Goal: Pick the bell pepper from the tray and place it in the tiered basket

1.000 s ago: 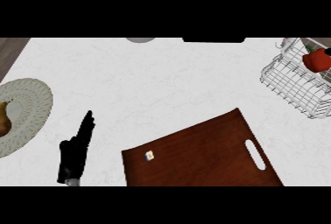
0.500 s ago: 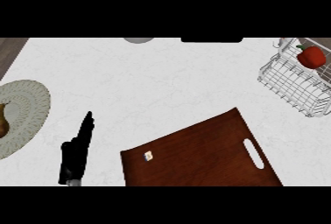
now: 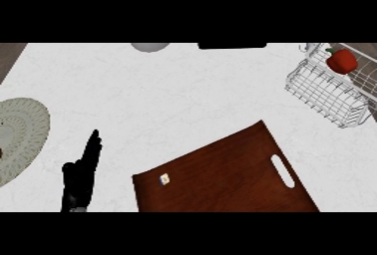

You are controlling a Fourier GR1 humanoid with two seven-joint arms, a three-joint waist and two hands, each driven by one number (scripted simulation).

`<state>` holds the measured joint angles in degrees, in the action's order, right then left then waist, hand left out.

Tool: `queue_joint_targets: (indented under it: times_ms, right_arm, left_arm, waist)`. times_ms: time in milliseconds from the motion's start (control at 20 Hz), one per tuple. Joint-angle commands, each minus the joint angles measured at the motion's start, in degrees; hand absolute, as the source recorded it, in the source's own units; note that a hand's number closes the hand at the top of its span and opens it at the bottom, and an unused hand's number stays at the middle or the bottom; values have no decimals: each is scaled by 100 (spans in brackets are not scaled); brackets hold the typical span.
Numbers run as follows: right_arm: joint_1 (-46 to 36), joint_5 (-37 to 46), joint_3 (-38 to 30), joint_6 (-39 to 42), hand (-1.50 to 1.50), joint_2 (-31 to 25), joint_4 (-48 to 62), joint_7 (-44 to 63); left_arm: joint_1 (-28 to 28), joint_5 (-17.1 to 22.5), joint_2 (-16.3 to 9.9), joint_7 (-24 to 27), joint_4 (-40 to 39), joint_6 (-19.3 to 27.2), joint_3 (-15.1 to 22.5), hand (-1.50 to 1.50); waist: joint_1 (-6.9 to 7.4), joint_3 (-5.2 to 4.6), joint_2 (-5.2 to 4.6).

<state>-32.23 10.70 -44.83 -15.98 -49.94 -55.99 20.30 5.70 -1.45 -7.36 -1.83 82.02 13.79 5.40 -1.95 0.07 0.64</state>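
Note:
The red bell pepper [image 3: 341, 60] lies in the white wire tiered basket [image 3: 324, 94] at the upper right of the head view. The dark brown tray [image 3: 221, 179] sits at the lower middle, with a slot handle on its right side and a small pale tag [image 3: 164, 179] on its surface. My left hand [image 3: 80, 177] rests at the lower left, fingers straight and pointing up, left of the tray and touching nothing. My right hand does not show.
A pale woven plate [image 3: 22, 137] lies at the left edge. A grey round object [image 3: 150, 46] and a dark flat object [image 3: 232, 45] sit at the counter's far edge. White counter stretches between plate, tray and basket.
The whole view has shifted slightly: the basket and pepper sit a little higher and further left in the picture. The left hand has stayed as it was.

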Motion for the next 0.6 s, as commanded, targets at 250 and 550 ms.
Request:
queue_joint_targets:
  times_ms: [250, 550]
  right_arm:
    - [2425, -1385, -2176, 1843, -150, -620, -613, -162]
    - [3888, -2150, -3641, 3359, -150, -471, -698, -555]
  left_arm:
    - [312, -85, 68, 163, -87, 97, -7, 0]
    - [125, -30, 94, 185, -193, 41, -75, 0]
  waist:
    - [-161, -4, 3]
    - [-124, -10, -15]
